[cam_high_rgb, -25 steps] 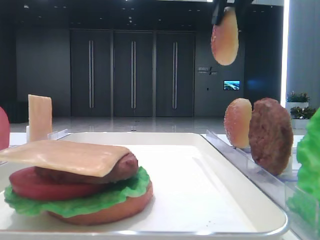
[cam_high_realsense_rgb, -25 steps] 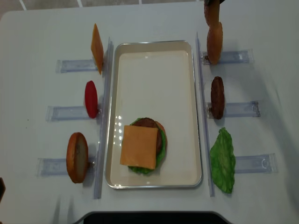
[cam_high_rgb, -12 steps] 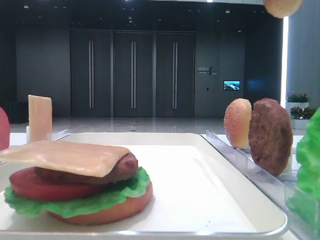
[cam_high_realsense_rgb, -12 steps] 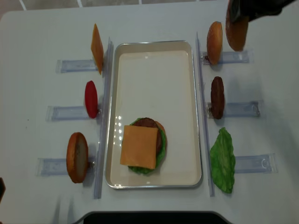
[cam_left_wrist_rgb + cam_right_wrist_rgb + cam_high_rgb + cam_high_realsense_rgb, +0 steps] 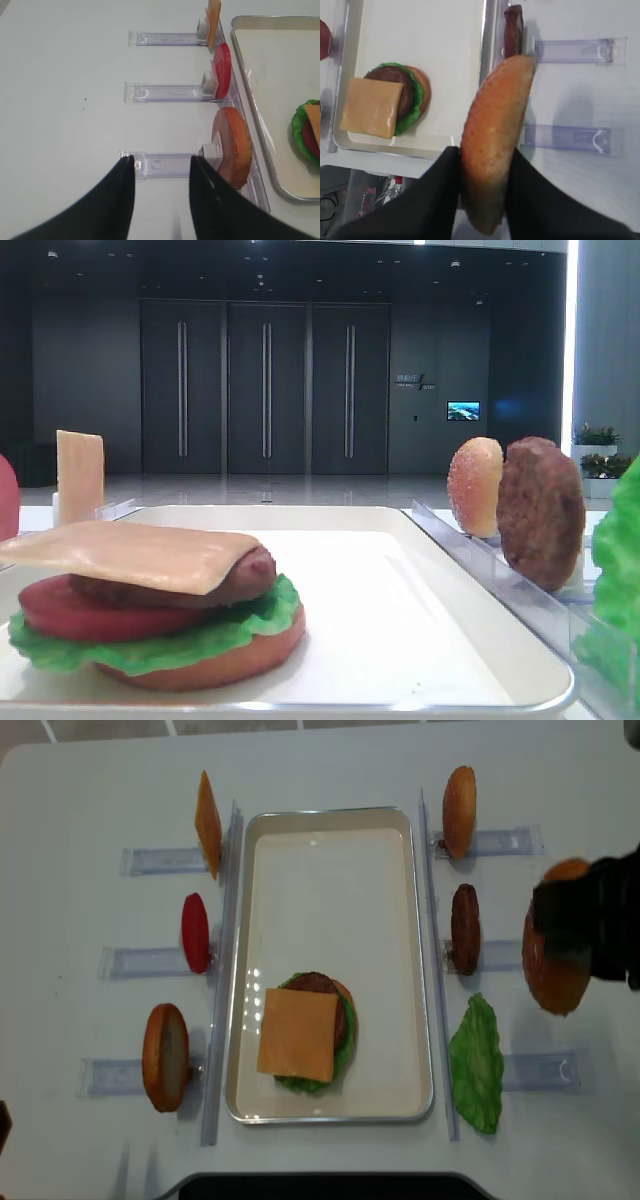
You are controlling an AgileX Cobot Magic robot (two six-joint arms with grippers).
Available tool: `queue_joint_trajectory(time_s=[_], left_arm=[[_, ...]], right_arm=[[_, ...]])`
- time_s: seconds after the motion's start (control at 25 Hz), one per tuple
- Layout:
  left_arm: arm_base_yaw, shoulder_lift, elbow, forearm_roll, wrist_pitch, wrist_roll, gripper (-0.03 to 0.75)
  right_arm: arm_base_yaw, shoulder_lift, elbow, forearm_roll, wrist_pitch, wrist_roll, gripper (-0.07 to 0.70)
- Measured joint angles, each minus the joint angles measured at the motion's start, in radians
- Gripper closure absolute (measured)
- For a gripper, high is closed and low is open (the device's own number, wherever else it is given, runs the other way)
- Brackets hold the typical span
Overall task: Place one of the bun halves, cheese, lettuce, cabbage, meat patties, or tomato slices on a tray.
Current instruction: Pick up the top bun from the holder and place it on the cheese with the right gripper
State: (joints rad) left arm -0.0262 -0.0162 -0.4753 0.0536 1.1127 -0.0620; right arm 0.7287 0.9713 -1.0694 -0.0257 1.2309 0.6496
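Right fingers (image 5: 485, 200) are clamped on the domed golden-tan speckled bun top (image 5: 495, 145), held on edge between the two black pads. In the overhead view the bun top (image 5: 556, 970) hangs above the white bench (image 5: 80, 840) right of the large white rectangular tray (image 5: 330, 825), level with the dark-brown rough meat patty (image 5: 465, 928) standing in its clear acrylic rack (image 5: 515, 955), well apart from the tray.

On the tray near its front end sits a stack: flat smooth orange bun base (image 5: 220, 665), bright green ruffled lettuce leaf (image 5: 150, 640), red tomato slice (image 5: 90, 615), brown patty (image 5: 250, 575), pale yellow-tan square cheese slice (image 5: 298, 1034) on top.

Right of the tray: a smaller speckled bun (image 5: 459, 811) upright in the far rack, and a green lettuce leaf (image 5: 477, 1063) upright in the near rack.

Left of the tray: an upright cheese slice (image 5: 207, 823), an upright red tomato disc (image 5: 195, 932), an orange bun half (image 5: 165, 1056) on edge in the near rack.

Left fingers (image 5: 160, 200) are open, nothing between them, hovering over the end of the near-left clear rack (image 5: 160, 164) beside that orange bun half (image 5: 232, 145).
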Motion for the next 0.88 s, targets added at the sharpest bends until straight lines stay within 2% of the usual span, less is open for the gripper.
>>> queue_joint_trajectory(time_s=[0.2,0.4,0.48,0.56,0.64,0.76,0.88], left_arm=[[0.000,0.000,0.000,0.000,0.000,0.000,0.433],[0.000,0.000,0.000,0.000,0.000,0.000,0.433],[0.000,0.000,0.000,0.000,0.000,0.000,0.433],[0.000,0.000,0.000,0.000,0.000,0.000,0.433],[0.000,0.000,0.000,0.000,0.000,0.000,0.433],[0.000,0.000,0.000,0.000,0.000,0.000,0.433],[0.000,0.000,0.000,0.000,0.000,0.000,0.433]], right_arm=[[0.068,-0.037,0.049,-0.027,0.002,0.069,0.433],[0.074,-0.039,0.055,-0.024,-0.001,0.070,0.433],[0.074,-0.039,0.075,0.008,-0.028,0.055,0.433],[0.074,-0.035,0.103,0.060,-0.104,0.016,0.433],[0.074,-0.022,0.138,0.154,-0.207,-0.053,0.433],[0.077,0.024,0.200,0.306,-0.386,-0.184,0.433],[0.077,0.098,0.247,0.478,-0.512,-0.346,0.433]])
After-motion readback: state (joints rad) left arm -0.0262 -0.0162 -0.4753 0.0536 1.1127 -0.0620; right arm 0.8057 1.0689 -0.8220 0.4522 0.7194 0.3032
